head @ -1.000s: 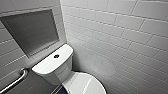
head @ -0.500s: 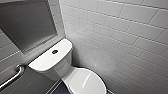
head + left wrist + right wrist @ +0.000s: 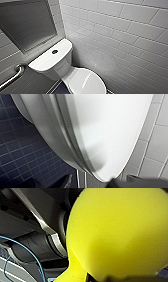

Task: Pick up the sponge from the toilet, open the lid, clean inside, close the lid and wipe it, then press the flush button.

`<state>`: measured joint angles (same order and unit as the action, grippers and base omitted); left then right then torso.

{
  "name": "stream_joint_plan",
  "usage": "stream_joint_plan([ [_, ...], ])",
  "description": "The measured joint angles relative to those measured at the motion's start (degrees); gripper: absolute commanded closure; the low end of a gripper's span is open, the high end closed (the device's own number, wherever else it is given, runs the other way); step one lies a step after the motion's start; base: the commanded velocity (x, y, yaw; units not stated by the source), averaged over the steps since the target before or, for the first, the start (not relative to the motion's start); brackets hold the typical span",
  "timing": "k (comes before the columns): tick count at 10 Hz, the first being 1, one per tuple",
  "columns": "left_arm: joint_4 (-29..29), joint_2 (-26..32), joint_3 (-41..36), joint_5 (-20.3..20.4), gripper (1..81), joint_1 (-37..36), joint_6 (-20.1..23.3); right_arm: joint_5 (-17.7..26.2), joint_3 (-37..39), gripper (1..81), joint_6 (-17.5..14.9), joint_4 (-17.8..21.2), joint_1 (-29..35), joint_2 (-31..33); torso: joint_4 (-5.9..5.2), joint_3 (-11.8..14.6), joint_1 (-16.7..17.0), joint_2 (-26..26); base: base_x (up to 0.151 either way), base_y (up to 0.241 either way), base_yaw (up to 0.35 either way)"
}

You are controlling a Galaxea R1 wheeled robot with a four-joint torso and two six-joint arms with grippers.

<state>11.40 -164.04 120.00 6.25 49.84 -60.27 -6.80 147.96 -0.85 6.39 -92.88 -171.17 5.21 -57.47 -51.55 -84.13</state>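
Hanging close before the right wrist camera, the sponge (image 3: 117, 233) is a smooth bright yellow-green mass with rounded edges. It is clear of any surface, with dark robot parts and a thin blue cable (image 3: 30, 253) behind it. The right gripper (image 3: 112, 278) meets its lower edge as a dark shape and appears to be grasping it.

The toilet (image 3: 63, 71) stands in the corner of the room, white and glossy. The lid (image 3: 86, 82) is down over the bowl, and its surface is bare and shiny. On the flat tank top (image 3: 45, 61) sits a round dark flush button (image 3: 54, 51).

In the left wrist view the lid curves close by above the bowl rim (image 3: 42, 131). The left gripper (image 3: 93, 183) sits at the edge near the lid's front; I cannot tell whether it is released or clenched.

White rectangular wall tiles (image 3: 120, 37), laid in staggered rows, cover the wall beside the toilet and catch a soft sheen. A large dark grey panel (image 3: 25, 25) is set into the wall behind the tank. Below it a metal grab bar (image 3: 12, 76) is fixed to grey tiling. The floor (image 3: 20, 156) is small dark blue tiles with pale joints, running up to the foot of the bowl.
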Motion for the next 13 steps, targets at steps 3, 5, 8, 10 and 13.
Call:
stream_joint_plan([
  [3, 0.0, -2.1, 2.9, 0.2, 1.0, -1.5, -0.5, 0.0, 0.2, 81.1, 0.0, 0.0, 0.0, -0.1, 0.0, 0.0, 0.0, 0.0, 0.0, 0.0, 0.0],
  [5, 0.0, -2.3, 3.1, -0.5, 1.0, -2.0, -1.1, 0.0, 0.2, 81.1, 0.0, 0.0, 0.0, -0.1, 0.0, 0.0, 0.0, 0.0, 0.0, 0.0, 0.0],
  [8, 0.0, -3.3, 4.7, -0.9, 1.0, -2.2, -1.1, 0.0, 0.2, 81.1, 0.0, 0.0, 0.0, -0.1, 0.0, 0.0, 0.0, 0.0, 0.0, 0.0, 0.0],
  [10, 0.0, -4.7, 6.4, -1.0, 1.0, -2.2, -1.4, 0.0, 0.2, 81.1, 0.0, 0.0, 0.0, -0.4, 0.0, 0.0, 0.0, 0.0, 0.0, 0.0, 0.0],
  [13, -0.3, -5.8, 6.9, -4.6, 1.0, -3.4, -2.8, 0.0, 0.3, 81.1, 0.0, 0.0, 0.0, -0.6, 0.0, 0.0, 0.0, 0.0, 0.0, 0.0, 0.0],
])
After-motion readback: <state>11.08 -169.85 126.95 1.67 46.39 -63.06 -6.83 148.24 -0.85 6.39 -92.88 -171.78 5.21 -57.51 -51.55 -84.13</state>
